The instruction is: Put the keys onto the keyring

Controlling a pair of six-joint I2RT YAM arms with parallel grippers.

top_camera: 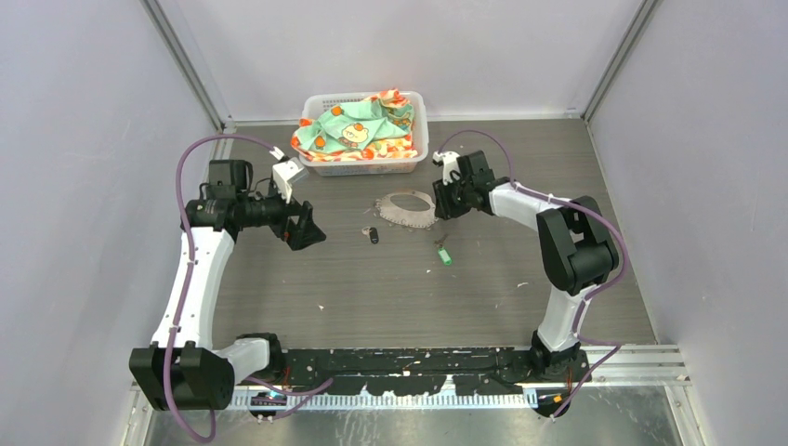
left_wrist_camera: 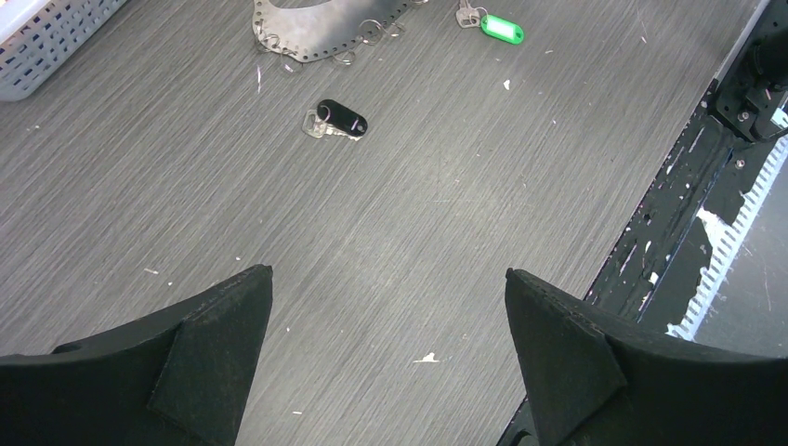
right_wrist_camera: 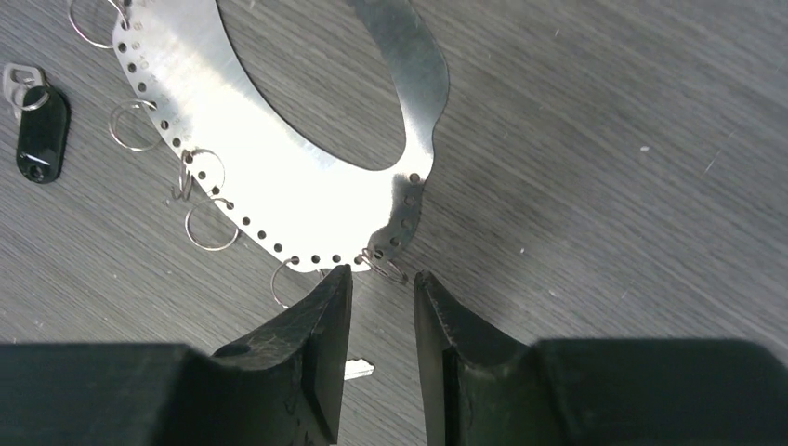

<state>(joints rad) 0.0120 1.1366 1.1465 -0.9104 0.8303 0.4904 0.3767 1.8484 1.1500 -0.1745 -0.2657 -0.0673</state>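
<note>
The keyring (top_camera: pixel 407 210) is a flat silver perforated loop with small wire rings, lying mid-table. It also shows in the left wrist view (left_wrist_camera: pixel 325 32) and the right wrist view (right_wrist_camera: pixel 279 186). The black-headed key (top_camera: pixel 373 235) (left_wrist_camera: pixel 340 118) (right_wrist_camera: pixel 42 132) lies just left of it. The green-headed key (top_camera: pixel 444 253) (left_wrist_camera: pixel 501 29) lies to its lower right. My right gripper (top_camera: pixel 446 201) (right_wrist_camera: pixel 382 273) hovers at the loop's edge, its jaws a narrow gap apart with a small wire ring between them. A silver key tip (right_wrist_camera: pixel 359 369) peeks from under one finger. My left gripper (top_camera: pixel 304 229) (left_wrist_camera: pixel 387 271) is wide open over bare table, left of the black key.
A white basket (top_camera: pixel 415 119) (left_wrist_camera: pixel 42 42) holding patterned cloth stands at the back, behind the keyring. The black base rail (top_camera: pixel 418 358) (left_wrist_camera: pixel 683 195) runs along the near edge. Grey walls close in the table's left, right and far sides.
</note>
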